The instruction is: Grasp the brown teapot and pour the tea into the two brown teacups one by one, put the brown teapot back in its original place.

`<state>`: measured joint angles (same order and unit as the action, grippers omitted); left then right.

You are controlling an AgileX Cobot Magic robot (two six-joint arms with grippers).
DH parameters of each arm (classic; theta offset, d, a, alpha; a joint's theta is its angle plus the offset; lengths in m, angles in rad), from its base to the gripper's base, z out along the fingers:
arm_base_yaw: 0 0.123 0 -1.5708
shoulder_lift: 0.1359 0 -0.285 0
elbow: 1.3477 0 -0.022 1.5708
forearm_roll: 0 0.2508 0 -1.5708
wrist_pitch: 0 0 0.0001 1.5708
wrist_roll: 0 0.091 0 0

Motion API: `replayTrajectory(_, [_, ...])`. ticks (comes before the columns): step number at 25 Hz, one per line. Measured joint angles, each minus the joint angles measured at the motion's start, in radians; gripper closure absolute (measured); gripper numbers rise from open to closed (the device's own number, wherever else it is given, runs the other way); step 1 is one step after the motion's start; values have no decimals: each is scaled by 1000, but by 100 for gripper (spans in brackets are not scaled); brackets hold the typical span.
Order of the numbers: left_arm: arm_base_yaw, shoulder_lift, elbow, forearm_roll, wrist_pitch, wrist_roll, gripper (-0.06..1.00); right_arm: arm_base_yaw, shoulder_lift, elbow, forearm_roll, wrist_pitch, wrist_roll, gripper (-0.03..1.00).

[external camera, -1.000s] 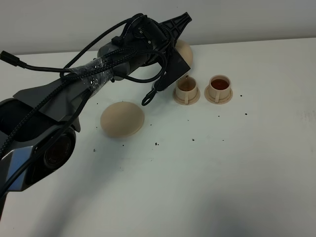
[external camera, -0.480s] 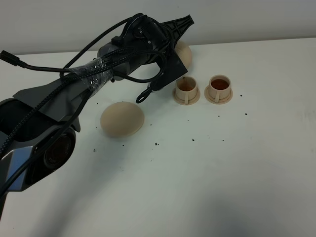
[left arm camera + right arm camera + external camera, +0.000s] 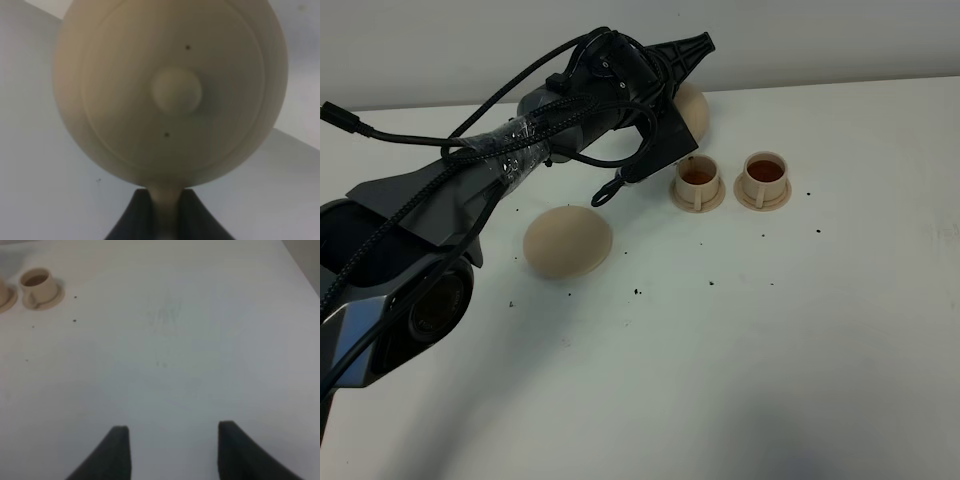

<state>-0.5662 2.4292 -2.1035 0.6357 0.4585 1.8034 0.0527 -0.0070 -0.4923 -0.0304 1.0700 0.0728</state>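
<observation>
The brown teapot (image 3: 694, 106) is held off the table at the back, just behind the left teacup, mostly hidden by my left gripper (image 3: 682, 68). In the left wrist view the teapot (image 3: 170, 90) fills the frame, lid knob facing the camera, and the left gripper (image 3: 165, 220) is shut on its handle. The two teacups stand on their small saucers; the left teacup (image 3: 698, 181) and the right teacup (image 3: 765, 176) both hold reddish-brown tea. The wide beige saucer (image 3: 568, 241) lies bare to the left. My right gripper (image 3: 170, 450) is open and empty over bare table, with the right teacup (image 3: 39, 286) far off.
Small dark specks (image 3: 638, 292) are scattered on the white table. The left arm (image 3: 470, 190) and its cables stretch across the left half of the table, above the wide saucer. A wall runs close behind the teapot.
A thin stream of tea was falling from the spout into the left teacup one second ago; it has stopped. The teapot has tipped back slightly; the hanging cable loop swung left.
</observation>
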Motion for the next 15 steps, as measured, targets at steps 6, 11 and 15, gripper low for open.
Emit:
replayTrajectory(6, [0, 0, 0, -3, -12, 9, 79, 0, 0, 0, 0, 0, 0, 54])
replayTrajectory(11, [0, 0, 0, -3, -26, 13, 79, 0, 0, 0, 0, 0, 0, 54])
replayTrajectory(15, [0, 0, 0, -3, -26, 18, 79, 0, 0, 0, 0, 0, 0, 54])
